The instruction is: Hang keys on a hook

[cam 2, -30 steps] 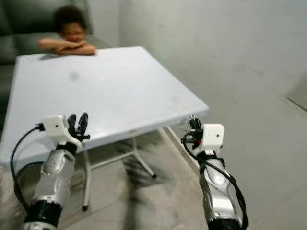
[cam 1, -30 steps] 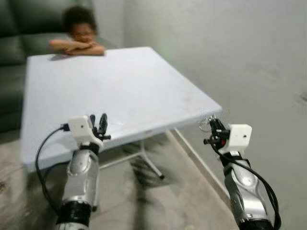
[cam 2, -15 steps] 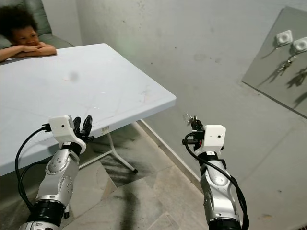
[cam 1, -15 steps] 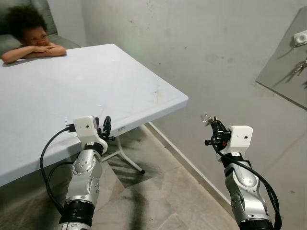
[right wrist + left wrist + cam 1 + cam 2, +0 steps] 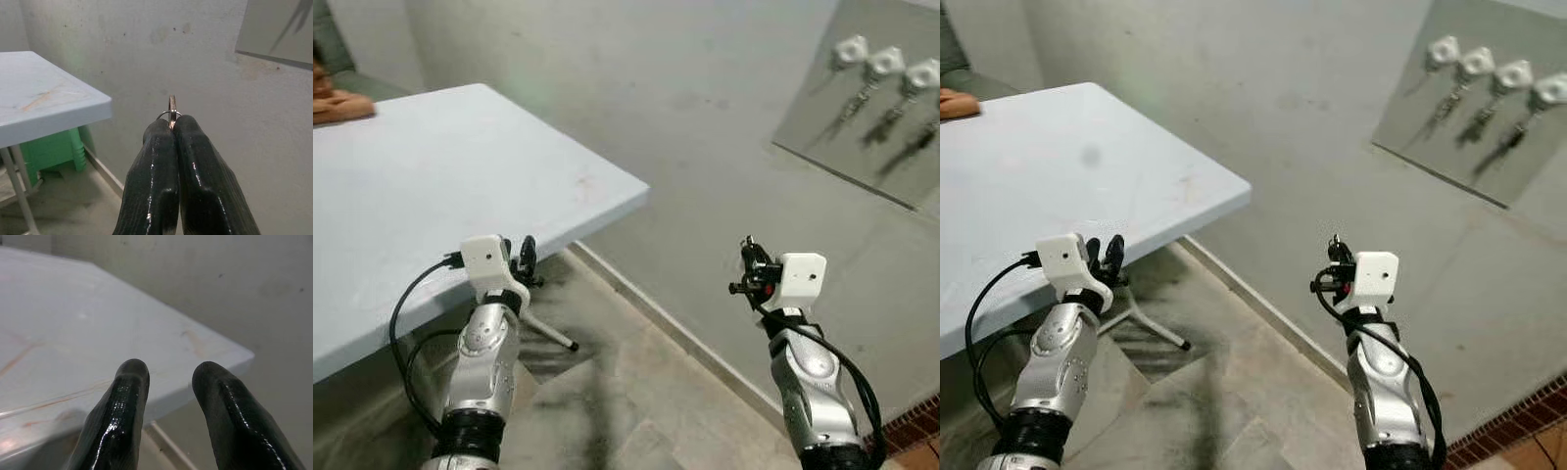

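I find no lettering, label, brand, number or sign that I can read anywhere in my feeds (I check both eye views and both wrist views).
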Robot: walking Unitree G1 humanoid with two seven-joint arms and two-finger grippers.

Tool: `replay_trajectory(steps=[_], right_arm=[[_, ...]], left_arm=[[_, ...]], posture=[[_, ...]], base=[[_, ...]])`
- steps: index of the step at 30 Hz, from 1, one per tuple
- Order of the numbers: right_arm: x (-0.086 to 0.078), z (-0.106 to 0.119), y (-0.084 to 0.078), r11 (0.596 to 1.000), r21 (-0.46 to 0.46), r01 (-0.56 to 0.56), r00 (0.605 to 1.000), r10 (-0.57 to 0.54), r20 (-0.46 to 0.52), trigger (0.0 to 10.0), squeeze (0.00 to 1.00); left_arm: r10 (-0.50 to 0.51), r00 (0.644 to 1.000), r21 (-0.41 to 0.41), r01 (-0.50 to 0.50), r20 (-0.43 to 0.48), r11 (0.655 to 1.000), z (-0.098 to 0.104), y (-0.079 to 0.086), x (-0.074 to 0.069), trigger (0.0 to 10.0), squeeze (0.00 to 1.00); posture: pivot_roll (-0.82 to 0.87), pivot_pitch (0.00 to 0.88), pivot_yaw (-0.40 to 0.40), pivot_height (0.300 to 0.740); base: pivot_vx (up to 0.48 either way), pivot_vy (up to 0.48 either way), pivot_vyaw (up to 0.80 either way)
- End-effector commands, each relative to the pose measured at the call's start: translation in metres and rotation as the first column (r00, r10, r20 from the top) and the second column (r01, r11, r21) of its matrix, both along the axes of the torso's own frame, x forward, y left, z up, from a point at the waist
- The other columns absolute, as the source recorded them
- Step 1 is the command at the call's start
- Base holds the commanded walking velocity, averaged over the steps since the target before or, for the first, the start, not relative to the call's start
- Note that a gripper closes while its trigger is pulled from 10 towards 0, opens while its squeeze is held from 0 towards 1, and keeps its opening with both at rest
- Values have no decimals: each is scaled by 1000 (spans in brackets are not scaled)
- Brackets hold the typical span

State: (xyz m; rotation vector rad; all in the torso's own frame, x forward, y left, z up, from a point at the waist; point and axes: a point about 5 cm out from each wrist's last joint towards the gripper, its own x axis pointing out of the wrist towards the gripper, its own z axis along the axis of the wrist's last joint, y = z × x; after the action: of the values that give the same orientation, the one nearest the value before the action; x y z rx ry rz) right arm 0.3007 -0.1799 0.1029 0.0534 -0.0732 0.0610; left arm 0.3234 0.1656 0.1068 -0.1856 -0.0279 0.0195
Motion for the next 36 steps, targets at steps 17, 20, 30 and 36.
replay_trajectory(steps=[17, 20, 30, 36], right_arm=[[6, 8, -9, 996, 14, 90, 995, -89, -32, 10000, 0], [7, 11, -11, 994, 41, 98, 995, -96, -39, 10000, 0], [7, 51, -16, 997, 13, 73, 984, -74, 159, 10000, 0], [8, 65, -15, 998, 25, 62, 978, -66, 198, 10000, 0]], left_arm=[[35, 998, 21, -34, -45, 999, 1, -3, 0, 10000, 0], [32, 999, 46, -30, -36, 998, 5, -5, 1, 10000, 0], [-6, 998, 53, 3, 67, 999, 43, -4, 9, 10000, 0], [-101, 989, 16, 100, 105, 995, 60, -10, 10, 10000, 0]], posture=[[131, 0, -110, 740], [131, 0, -110, 740], [130, 0, -92, 740], [130, 0, -80, 740]], base=[[0, 0, -240], [0, 0, 0], [0, 0, 0], [0, 0, 0]])
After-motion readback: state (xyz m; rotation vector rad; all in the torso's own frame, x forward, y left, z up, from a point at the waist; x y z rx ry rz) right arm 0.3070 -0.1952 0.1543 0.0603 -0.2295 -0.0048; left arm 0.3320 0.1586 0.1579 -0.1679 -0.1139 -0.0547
